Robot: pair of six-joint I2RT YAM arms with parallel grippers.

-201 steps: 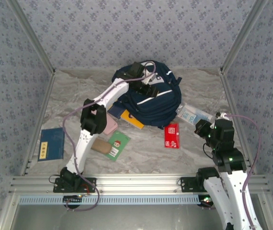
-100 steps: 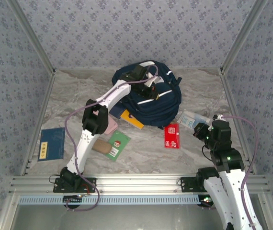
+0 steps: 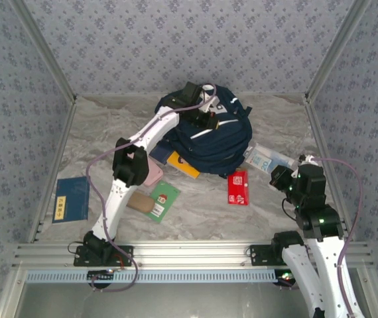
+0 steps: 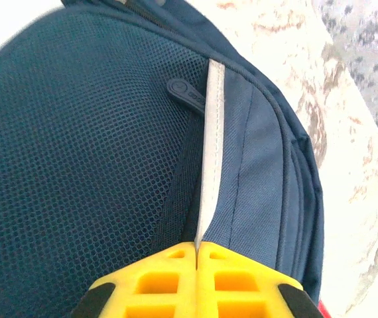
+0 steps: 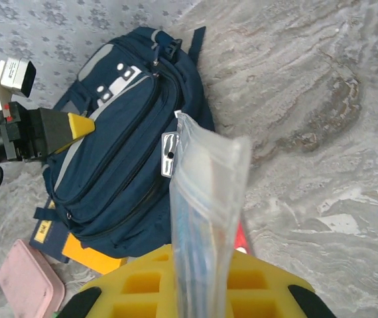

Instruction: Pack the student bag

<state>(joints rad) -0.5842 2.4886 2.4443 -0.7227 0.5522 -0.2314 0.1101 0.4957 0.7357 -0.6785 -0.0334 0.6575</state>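
Left wrist: left gripper pinches the student bag's stripe — right wrist: right gripper clamps a clear pouch.

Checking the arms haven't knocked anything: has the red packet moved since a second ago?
No. The red packet keeps the same spot and tilt on the table, beside the student bag.

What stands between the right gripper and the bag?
Nothing visible blocks it. The right gripper, shut on a clear pouch, faces the bag across bare table. A red box lies to the side, by the bag's near edge.
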